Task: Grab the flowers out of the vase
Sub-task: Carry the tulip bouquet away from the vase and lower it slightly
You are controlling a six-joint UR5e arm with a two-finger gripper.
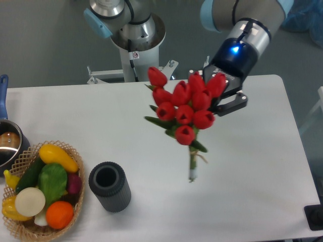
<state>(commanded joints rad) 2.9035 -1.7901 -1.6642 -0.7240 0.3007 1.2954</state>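
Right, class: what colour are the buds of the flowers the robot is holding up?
Red, on green stems; the flowers show clearly in the fixed camera view.

The arm reaches down from the top edge of the frame into the upper right, its wrist angled toward lower left, a blue light glowing on the wrist. The gripper (pixel 214 98) sits right of centre in the upper half, its dark fingers (pixel 233 105) closed around the flowers (pixel 184 108), carried in the air

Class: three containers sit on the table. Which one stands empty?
The dark ribbed vase: its mouth shows nothing inside, unlike the fruit-filled wicker basket and the saucepan.
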